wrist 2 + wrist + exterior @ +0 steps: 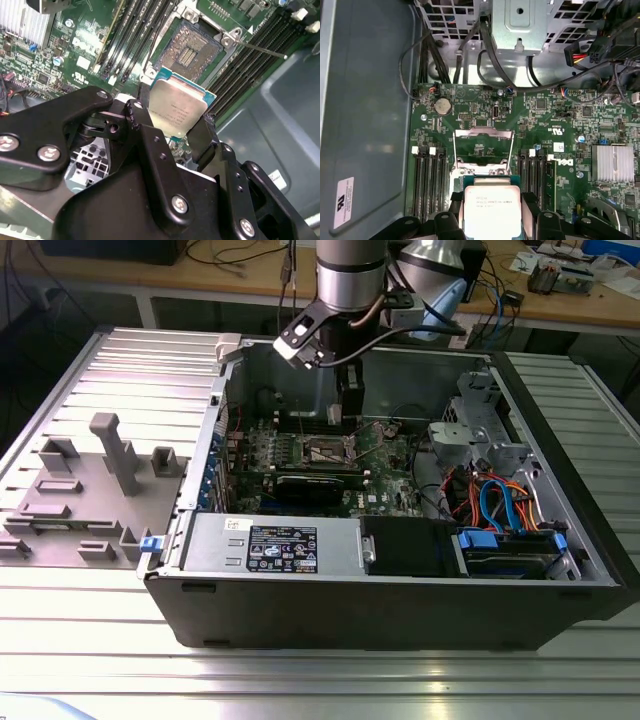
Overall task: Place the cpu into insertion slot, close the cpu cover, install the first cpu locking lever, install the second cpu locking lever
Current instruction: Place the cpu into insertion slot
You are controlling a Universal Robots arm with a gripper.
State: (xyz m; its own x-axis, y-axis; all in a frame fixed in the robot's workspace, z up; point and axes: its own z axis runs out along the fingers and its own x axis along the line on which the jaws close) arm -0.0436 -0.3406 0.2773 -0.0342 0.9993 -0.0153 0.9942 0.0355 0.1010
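Silvery-beige and flat, the one cpu (181, 102) is pinched by its edges between the gripper's (171, 122) two black angular fingers (141, 122), which are closed only to the chip's width. It hangs over the single insertion slot (192, 47), a dark square recess rimmed in silver metal on the green motherboard (540, 125). The one cpu cover (484, 145), a thin windowed frame, lies swung back.
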